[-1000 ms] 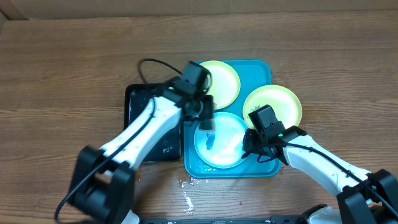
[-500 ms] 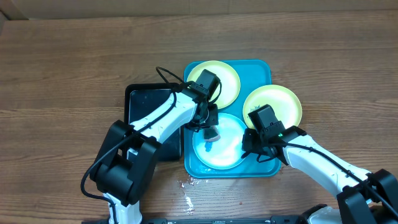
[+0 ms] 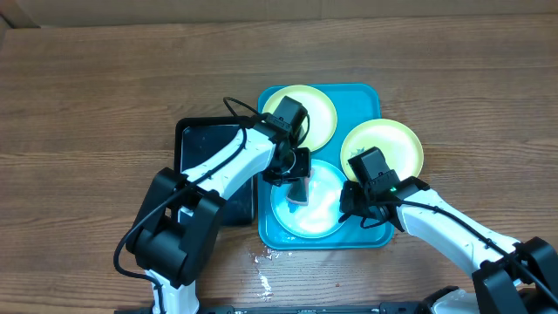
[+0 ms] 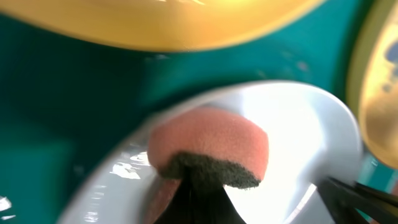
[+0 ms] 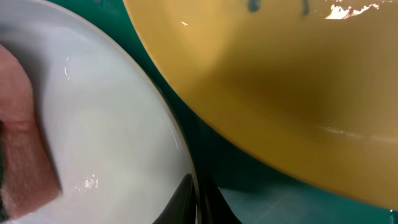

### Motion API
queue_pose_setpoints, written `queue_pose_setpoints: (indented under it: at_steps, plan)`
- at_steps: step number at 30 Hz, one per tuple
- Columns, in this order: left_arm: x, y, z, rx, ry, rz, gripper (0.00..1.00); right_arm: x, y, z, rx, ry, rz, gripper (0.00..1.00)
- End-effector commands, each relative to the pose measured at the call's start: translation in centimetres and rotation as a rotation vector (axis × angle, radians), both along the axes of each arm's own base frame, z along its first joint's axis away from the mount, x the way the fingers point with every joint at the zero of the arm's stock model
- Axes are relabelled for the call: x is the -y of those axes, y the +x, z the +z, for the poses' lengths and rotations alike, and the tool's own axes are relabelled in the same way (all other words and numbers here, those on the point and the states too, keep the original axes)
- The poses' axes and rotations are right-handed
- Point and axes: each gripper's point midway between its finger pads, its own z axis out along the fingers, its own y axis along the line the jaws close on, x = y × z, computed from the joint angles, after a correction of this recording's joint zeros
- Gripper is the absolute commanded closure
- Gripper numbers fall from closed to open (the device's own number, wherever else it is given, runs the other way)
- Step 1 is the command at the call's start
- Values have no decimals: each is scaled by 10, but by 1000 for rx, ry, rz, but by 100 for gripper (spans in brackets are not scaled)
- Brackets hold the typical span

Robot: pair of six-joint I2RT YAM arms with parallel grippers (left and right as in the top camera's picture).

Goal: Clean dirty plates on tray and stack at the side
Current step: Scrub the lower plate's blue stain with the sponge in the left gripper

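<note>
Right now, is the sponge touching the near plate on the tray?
Touching. The left wrist view shows the sponge pressed onto the plate, on its wet white centre, with no gap between them.

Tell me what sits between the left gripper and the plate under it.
A pink sponge with a dark scouring side. The left gripper pinches it against the plate and its white centre. The left wrist view shows this.

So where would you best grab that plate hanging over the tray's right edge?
Probably the far rim of that plate, coming from the right: it juts past the tray, so a finger could likely slip beneath.
</note>
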Motion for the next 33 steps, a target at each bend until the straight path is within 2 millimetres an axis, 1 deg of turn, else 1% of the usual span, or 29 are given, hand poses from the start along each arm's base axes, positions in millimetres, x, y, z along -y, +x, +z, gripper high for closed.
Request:
queue_pose_setpoints:
  at_steps: [1, 3, 6, 8, 11, 12, 13, 17, 23, 25, 28, 31, 33]
  plan:
    - [22, -21, -4, -64, -81, -74, 96, 7, 3, -1, 14, -24, -26, 96]
    - [26, -24, -4, -63, -80, -88, 96, 7, 3, -1, 14, -24, -26, 96]
    - [31, -36, -5, -70, -67, -139, 96, 7, 3, -1, 14, -24, -26, 96]
    - [24, -43, -9, -73, -3, -156, 96, 7, 3, -1, 14, -24, -26, 96]
    - [-8, -44, -18, -59, 180, -131, 96, 7, 3, -1, 14, -24, -26, 96]
    - [-22, -42, -20, -54, 245, -117, 96, 7, 3, -1, 13, -24, -26, 96]
    - [-28, -41, -20, -50, 271, -111, 96, 7, 3, -1, 13, -24, -26, 96]
    - [-66, -28, -21, -13, 427, -74, 96, 7, 3, -1, 14, -24, -26, 96]
    - [-93, -5, -16, 53, 519, -23, 96, 7, 3, -1, 14, -24, -26, 96]
    - [-95, 2, -14, 71, 521, -10, 96, 7, 3, -1, 14, -23, -26, 96]
    - [-90, 13, -10, 99, 488, 1, 96, 7, 3, -1, 14, -23, -26, 96]
    - [-69, 18, -10, 108, 381, -32, 96, 7, 3, -1, 14, -23, -26, 96]
    - [-43, 18, -9, 101, 244, -61, 96, 7, 3, -1, 14, -24, -26, 96]
